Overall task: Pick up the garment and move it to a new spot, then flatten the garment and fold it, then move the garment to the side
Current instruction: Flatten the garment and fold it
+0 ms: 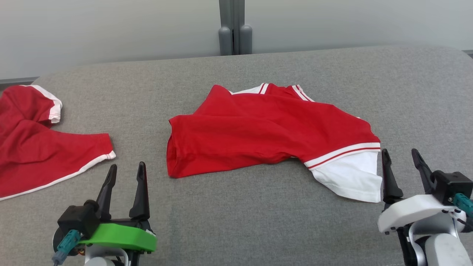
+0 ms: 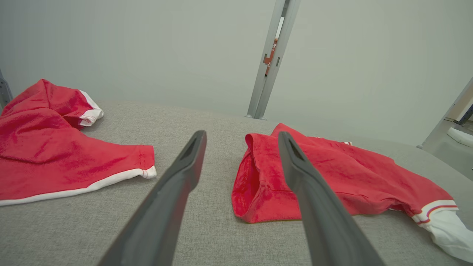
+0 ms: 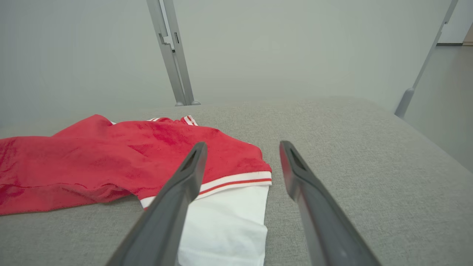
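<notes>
Between the left gripper (image 1: 127,165) and right gripper (image 1: 399,150) lies the red garment (image 1: 269,129).

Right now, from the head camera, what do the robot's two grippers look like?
The left gripper has a bright green mount, the right gripper a white one. Each has two long, tapering black fingers, a black block and a teal connector.

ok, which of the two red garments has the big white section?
The centre garment: white panel past a striped band, near the right gripper. The left garment has only thin white trim.
</notes>
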You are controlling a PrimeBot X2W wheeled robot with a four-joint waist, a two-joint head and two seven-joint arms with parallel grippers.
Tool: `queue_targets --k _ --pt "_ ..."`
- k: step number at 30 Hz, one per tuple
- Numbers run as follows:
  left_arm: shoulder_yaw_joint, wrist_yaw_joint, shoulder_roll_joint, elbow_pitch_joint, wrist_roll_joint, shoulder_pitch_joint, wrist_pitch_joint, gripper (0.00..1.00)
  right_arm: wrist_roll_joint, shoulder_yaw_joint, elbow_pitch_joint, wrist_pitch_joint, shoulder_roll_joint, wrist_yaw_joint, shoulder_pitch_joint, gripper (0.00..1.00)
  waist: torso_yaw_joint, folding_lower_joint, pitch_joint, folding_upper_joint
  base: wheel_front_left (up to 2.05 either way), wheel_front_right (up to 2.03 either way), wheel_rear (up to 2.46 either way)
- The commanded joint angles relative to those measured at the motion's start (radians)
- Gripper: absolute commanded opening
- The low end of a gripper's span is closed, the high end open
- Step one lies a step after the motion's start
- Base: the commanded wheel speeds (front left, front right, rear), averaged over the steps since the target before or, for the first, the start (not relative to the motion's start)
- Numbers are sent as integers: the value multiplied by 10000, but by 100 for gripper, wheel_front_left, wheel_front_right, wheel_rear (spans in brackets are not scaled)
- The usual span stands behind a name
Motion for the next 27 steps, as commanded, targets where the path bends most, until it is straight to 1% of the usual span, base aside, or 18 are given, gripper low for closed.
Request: queue_targets --k 1,2,6,10,18,27 --pt "98 -46 5 5 155 197 1 100 -187 256 81 -400 -33 1 -248 100 -35 0 -104 0 0 0 0" --pt "140 -46 2 -5 213 249 1 100 -313 506 263 -613 -77 1 -287 100 -66 0 -155 0 0 0 0" --pt "186 -46 -17 67 277 344 -1 100 -472 887 935 -1304 -105 -5 -602 100 -58 0 -400 0 0 0 0" --pt "348 -46 -35 99 428 491 1 100 -565 1139 1549 -1658 -121 -5 -747 100 -28 0 -645 0 0 0 0" --pt "521 -46 -99 211 605 634 -1 100 -438 1287 2135 -1938 -87 -5 -800 100 -44 0 -837 0 0 0 0" --pt "473 -46 -135 317 666 491 -1 100 -348 1112 2212 -2029 -54 -5 -844 100 -95 0 -776 0 0 0 0"
